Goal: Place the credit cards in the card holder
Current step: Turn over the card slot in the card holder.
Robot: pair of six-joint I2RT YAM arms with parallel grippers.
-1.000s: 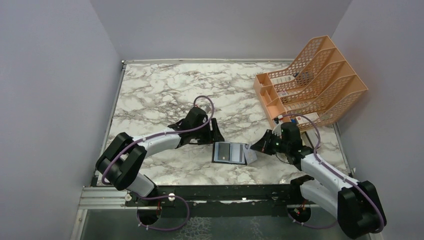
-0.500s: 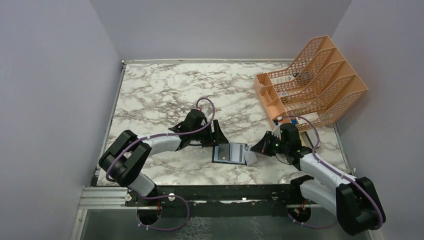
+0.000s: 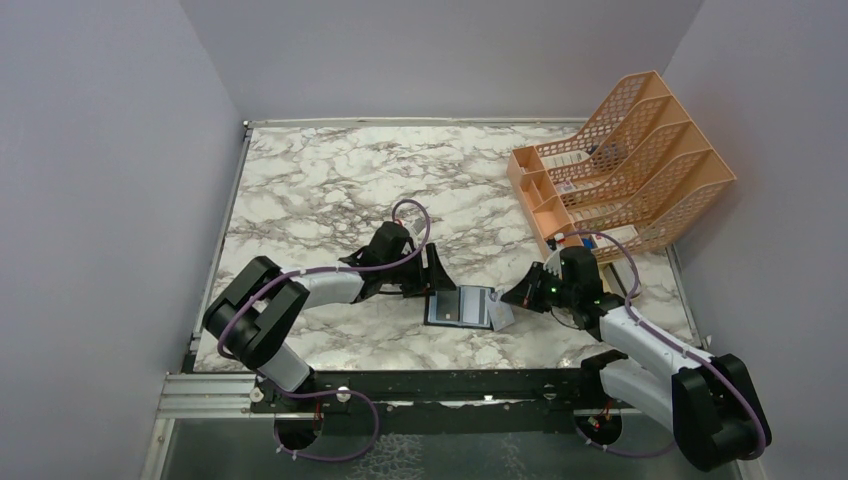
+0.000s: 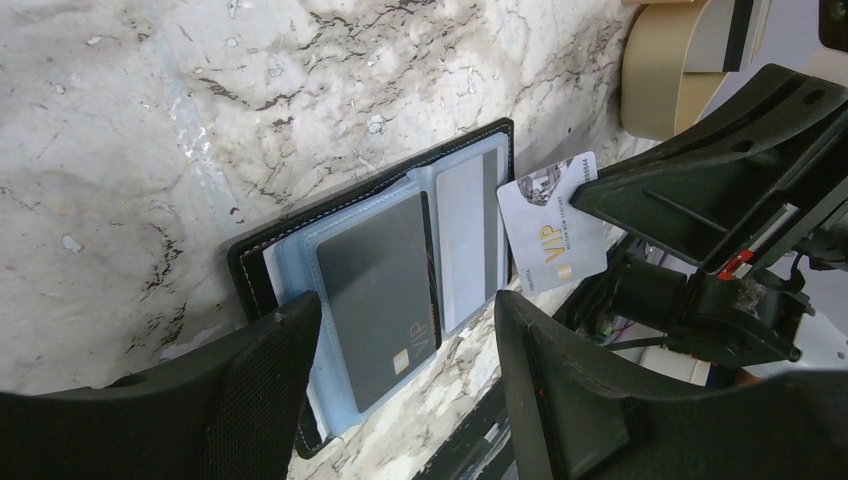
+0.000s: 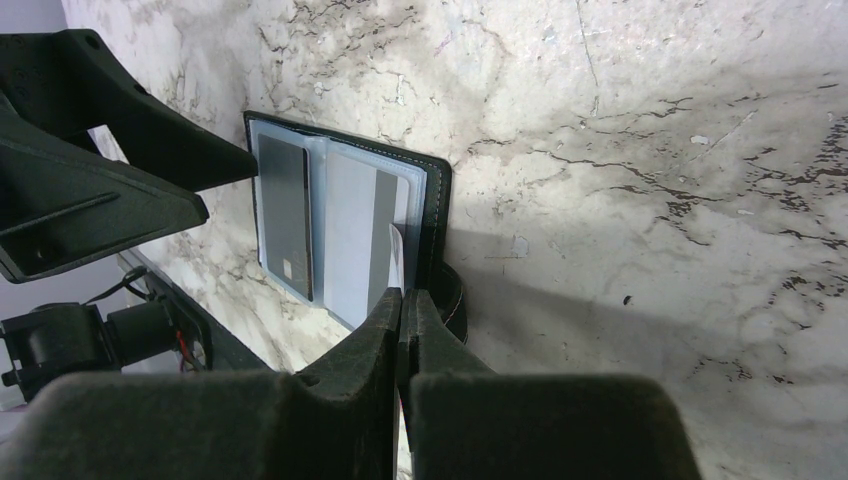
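Beside the card holder (image 3: 458,306) — white card (image 4: 553,222) in right jaws

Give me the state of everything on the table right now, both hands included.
card holder: open, flat on the table.
dark card: sleeved in the holder.
pale card: sleeved beside it.
white VIP card: at the holder's edge, not in.
left hand: open, over the holder.
right hand: shut on the white VIP card.
file rack: upright, untouched.
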